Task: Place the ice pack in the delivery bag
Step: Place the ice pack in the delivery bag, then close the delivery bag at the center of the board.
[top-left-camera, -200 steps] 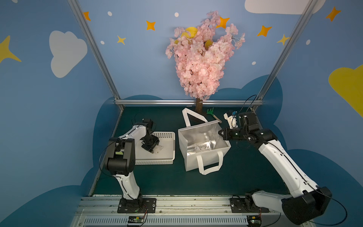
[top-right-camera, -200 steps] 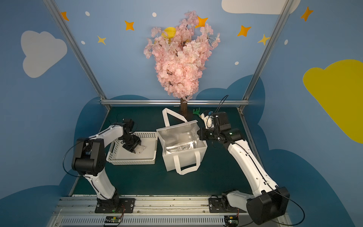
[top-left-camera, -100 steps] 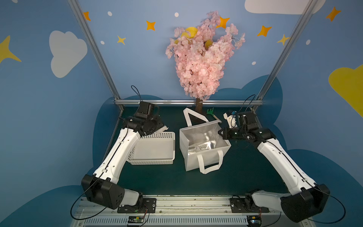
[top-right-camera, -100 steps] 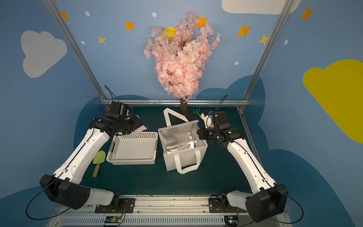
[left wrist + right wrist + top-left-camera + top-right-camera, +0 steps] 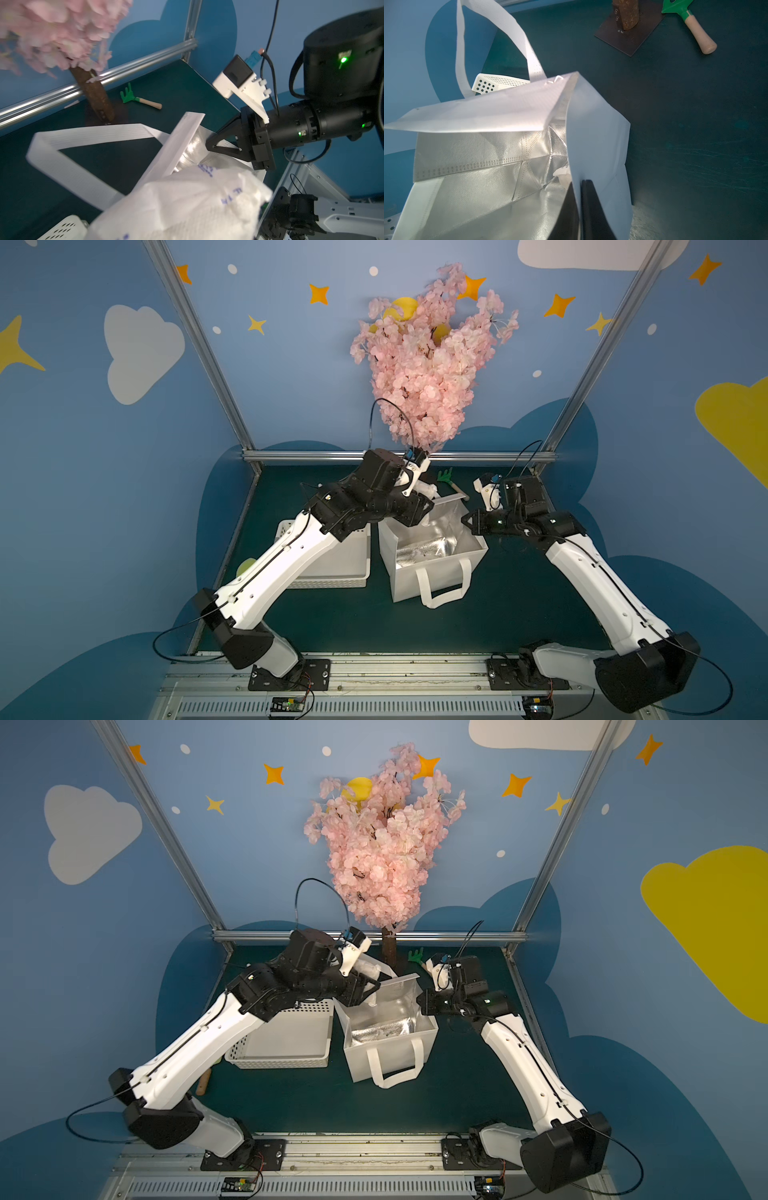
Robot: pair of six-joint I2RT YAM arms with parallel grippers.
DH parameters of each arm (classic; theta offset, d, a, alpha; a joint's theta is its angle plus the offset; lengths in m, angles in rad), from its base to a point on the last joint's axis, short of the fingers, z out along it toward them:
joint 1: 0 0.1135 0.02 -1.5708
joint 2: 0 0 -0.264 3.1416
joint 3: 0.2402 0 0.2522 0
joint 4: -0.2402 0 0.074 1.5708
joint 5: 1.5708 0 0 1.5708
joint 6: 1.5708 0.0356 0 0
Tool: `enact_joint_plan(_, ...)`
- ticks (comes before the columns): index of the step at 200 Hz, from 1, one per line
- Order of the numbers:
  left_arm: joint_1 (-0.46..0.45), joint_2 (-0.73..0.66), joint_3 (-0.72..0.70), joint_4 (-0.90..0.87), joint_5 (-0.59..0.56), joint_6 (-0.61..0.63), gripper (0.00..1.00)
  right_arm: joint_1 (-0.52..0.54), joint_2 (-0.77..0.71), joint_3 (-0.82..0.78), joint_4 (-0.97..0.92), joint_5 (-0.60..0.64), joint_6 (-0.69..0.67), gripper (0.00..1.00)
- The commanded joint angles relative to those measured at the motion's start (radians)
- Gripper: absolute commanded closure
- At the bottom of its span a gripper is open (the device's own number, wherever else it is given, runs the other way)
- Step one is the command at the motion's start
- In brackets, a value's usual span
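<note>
The delivery bag [image 5: 415, 585] [image 5: 374, 1056] stands open mid-table, silver lining showing. My left gripper [image 5: 419, 514] [image 5: 365, 990] hovers over the bag's back left corner, shut on the ice pack [image 5: 187, 203] [image 5: 368, 969], a white pouch with blue print. The pouch fills the near part of the left wrist view and hides the left fingers. My right gripper [image 5: 469, 522] [image 5: 424, 1004] [image 5: 578, 182] is shut on the rim of the bag's right wall [image 5: 598, 135], one finger inside and one outside. One strap handle [image 5: 62, 141] loops up behind the bag.
A white perforated basket [image 5: 345, 568] [image 5: 291, 1044] sits left of the bag, partly under my left arm. A pink blossom tree's trunk [image 5: 390, 946] [image 5: 93, 91] and a green toy rake [image 5: 446, 479] [image 5: 685, 14] stand behind the bag. A wooden-handled tool [image 5: 203, 1081] lies by the basket.
My left arm has risen out of the basket with the ice pack and swung right, to above the bag's back left corner. The right gripper has kept its hold on the bag.
</note>
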Motion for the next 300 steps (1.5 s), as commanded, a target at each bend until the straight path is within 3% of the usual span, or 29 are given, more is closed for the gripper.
enact_joint_plan(1, -0.014, 0.123, 0.096, -0.120, 0.039, 0.140, 0.73, -0.003, -0.037, -0.007, 0.023, -0.032, -0.001, 0.92)
enact_joint_plan(33, -0.015, 0.243, 0.155, -0.212, 0.035, 0.244, 0.75, -0.003, -0.067, -0.025, 0.025, -0.036, -0.015, 0.91)
enact_joint_plan(102, -0.042, 0.376, 0.078, -0.262, 0.007, 0.299, 0.71, -0.009, -0.078, -0.036, 0.024, -0.030, -0.016, 0.91)
enact_joint_plan(122, -0.060, 0.399, 0.059, -0.254, 0.011, 0.314, 0.65, -0.010, -0.069, -0.036, 0.024, -0.033, -0.015, 0.91)
enact_joint_plan(171, -0.063, 0.453, 0.053, -0.254, 0.015, 0.312, 0.35, -0.013, -0.056, -0.029, 0.023, -0.034, -0.016, 0.91)
enact_joint_plan(215, -0.062, 0.390, 0.072, -0.239, -0.024, 0.275, 0.20, -0.021, -0.049, -0.030, 0.024, -0.031, -0.015, 0.91)
enact_joint_plan(223, -0.062, 0.374, 0.082, -0.238, -0.041, 0.260, 0.11, -0.022, -0.047, -0.027, 0.024, -0.032, -0.013, 0.91)
enact_joint_plan(271, -0.049, 0.238, 0.155, -0.207, -0.067, 0.197, 0.10, -0.035, -0.025, -0.014, 0.024, -0.040, -0.005, 0.91)
enact_joint_plan(300, -0.016, 0.108, 0.104, -0.110, -0.073, 0.141, 0.10, -0.038, -0.009, 0.001, 0.026, -0.039, 0.002, 0.91)
